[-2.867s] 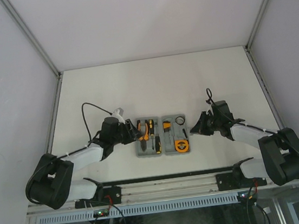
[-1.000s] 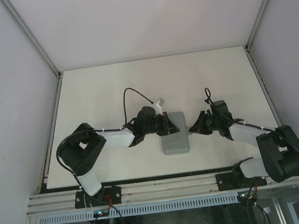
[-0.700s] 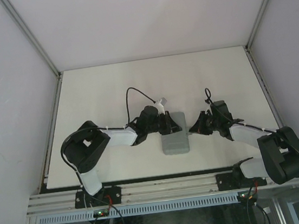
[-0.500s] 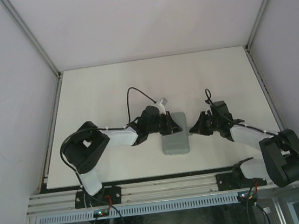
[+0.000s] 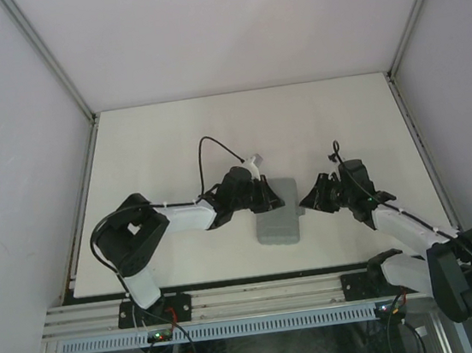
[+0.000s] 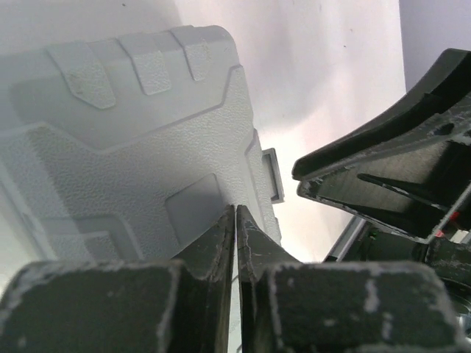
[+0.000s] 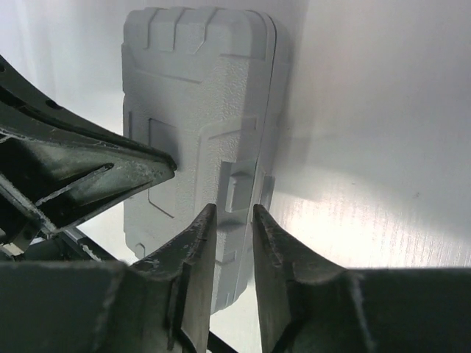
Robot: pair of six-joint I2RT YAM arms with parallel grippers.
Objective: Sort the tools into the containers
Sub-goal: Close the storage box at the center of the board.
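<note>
Lying closed: case [image 5: 278, 223]; left tool [image 6: 235, 209] together above it; right tool [image 7: 234, 209] apart off right edge.

Top cam sits high & behind my bases, looking down & fwd over the whole white table [image 5: 171, 141], side walls incl. It's far off, so everything shows small. L wrist cam rides just behind my left gripper [image 6: 235, 215], facing right along the fingers, v. close on the grey case [image 6: 125, 147]. R wrist cam sits behind my right gripper [image 7: 234, 213], facing left, also close, on the case's latch side. Each wrist cam catches the other gripper at its frame edge, so they face each other across the case. All 3 views share the case.
</note>
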